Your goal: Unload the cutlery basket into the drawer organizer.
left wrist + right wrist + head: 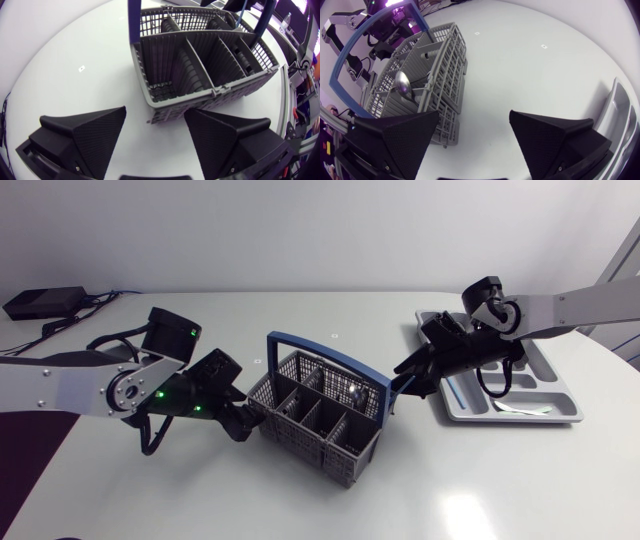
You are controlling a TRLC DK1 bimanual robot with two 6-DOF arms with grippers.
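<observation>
In the middle of the table, the grey basket with a spoon sits between the left gripper and right gripper, both with fingers spread wide and holding nothing, and the drawer organizer lies under the right arm.

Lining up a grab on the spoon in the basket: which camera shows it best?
Right wrist view: the spoon shows large and unobstructed in the basket. Head view shows only its small bowl; in the left wrist view, dividers hide it.
</observation>
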